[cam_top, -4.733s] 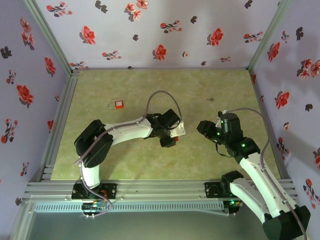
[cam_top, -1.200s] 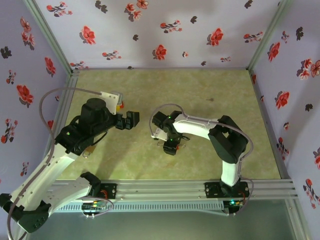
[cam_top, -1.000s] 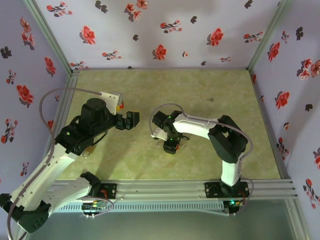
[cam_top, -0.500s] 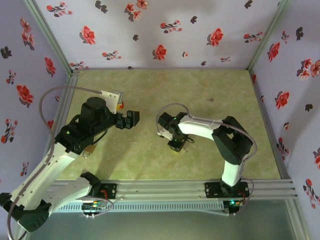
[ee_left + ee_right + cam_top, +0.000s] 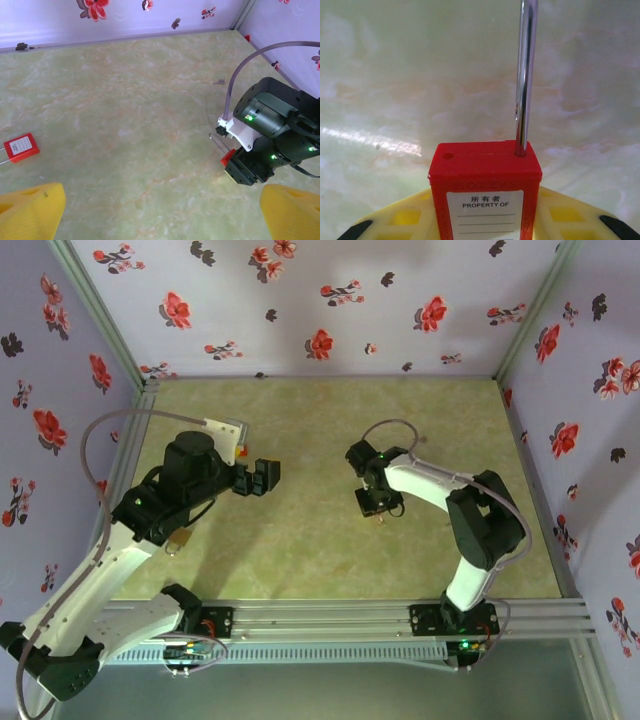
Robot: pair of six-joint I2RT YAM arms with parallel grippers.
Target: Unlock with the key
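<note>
My right gripper [image 5: 375, 504] is shut on a red padlock [image 5: 485, 170] with a white "PROPERTY OF" label, clamped between the yellow pads [image 5: 405, 217]. Its steel shackle [image 5: 526, 75] stands up from one hole and the other hole is empty. From the left wrist view, that padlock [image 5: 227, 156] pokes out of the right gripper [image 5: 245, 169] low over the mat. The small dark key [image 5: 218, 81] lies on the mat beyond it. My left gripper [image 5: 262, 478] is open and holds nothing; its yellow fingertips [image 5: 30, 210] sit wide apart.
A second red padlock [image 5: 21, 147] lies flat on the mat at the left, next to my left wrist [image 5: 238, 450]. Flowered walls enclose the green mat [image 5: 330, 560] on three sides. The right arm's grey cable [image 5: 250, 57] arcs over the mat.
The right gripper has carried the padlock right and a little farther from the bases. The left arm has risen and drawn back to the left.
</note>
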